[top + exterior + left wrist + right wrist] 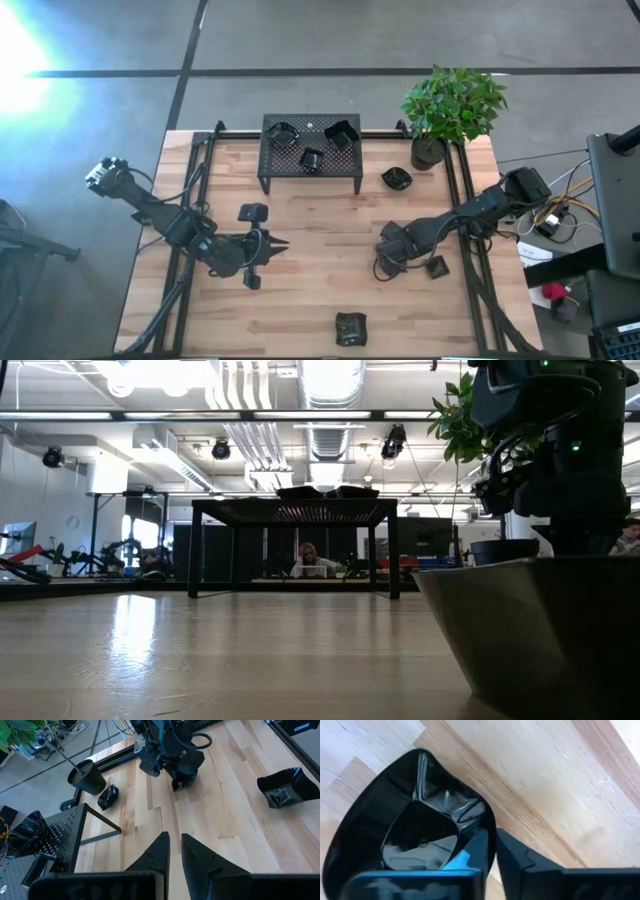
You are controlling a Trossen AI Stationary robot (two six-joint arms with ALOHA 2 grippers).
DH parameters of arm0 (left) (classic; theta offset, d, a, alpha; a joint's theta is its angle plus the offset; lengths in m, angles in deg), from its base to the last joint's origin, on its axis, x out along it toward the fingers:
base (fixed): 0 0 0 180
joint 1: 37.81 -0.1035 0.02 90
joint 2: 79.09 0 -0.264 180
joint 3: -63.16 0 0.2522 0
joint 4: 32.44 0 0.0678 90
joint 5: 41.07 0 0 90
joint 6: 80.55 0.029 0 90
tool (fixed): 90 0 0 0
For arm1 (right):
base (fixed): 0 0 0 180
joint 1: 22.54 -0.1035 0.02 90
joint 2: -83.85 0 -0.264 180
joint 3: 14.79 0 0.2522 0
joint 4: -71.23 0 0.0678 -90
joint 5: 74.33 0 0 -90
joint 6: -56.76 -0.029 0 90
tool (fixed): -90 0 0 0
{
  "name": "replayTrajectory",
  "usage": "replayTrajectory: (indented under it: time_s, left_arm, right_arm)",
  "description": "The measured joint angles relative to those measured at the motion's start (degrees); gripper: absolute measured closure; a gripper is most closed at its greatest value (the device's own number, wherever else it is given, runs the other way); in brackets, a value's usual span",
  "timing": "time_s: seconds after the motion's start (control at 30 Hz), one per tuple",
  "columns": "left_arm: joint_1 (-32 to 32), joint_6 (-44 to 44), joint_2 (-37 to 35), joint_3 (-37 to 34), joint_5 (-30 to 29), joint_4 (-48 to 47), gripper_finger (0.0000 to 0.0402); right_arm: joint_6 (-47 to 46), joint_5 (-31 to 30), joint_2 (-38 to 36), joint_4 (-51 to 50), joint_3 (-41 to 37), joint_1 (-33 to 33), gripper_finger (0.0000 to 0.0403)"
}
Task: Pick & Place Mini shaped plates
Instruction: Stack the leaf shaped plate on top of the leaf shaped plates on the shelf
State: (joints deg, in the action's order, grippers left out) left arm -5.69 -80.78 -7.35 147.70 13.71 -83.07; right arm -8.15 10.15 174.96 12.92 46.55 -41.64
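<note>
My right gripper (492, 851) points down at the table's right middle (385, 258), shut on the rim of a glossy black mini plate (415, 835) that lies on the wood. Three more mini plates (312, 140) sit on top of the black perforated rack (345, 172) at the far middle. Others lie flat on the table: beside the plant pot (397, 178), right of my right gripper (437, 266) and near the front edge (350, 327). My left gripper (173, 851) hovers over the left middle (278, 243), slightly open, holding nothing. My right gripper has the plate's raised rim (489, 826) between its two fingers, one finger (479, 851) inside the bowl and the other (520, 862) outside it. The fingers come from above, pointing down. The plate's underside rests on the table.
A potted plant (452, 105) stands at the far right corner, its dark pot (428, 152) next to the rack. Black rails (462, 200) run along the table's left and right sides. Open wood (320, 260) lies between the two grippers.
</note>
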Motion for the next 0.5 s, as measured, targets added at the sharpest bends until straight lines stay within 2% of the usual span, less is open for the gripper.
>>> replayTrajectory:
  time_s: [0.13,0.5]
  left_arm:
    - [0.0,0.0,0.0,0.0,0.0,-0.01,0.0358]
    - [0.0,0.0,0.0,0.0,0.01,-0.01,0.0358]
  right_arm:
    - [0.63,-0.44,0.0,0.0,0.01,-0.02,0.0392]
    - [5.11,-1.79,0.0,-0.19,4.28,0.03,0.0395]
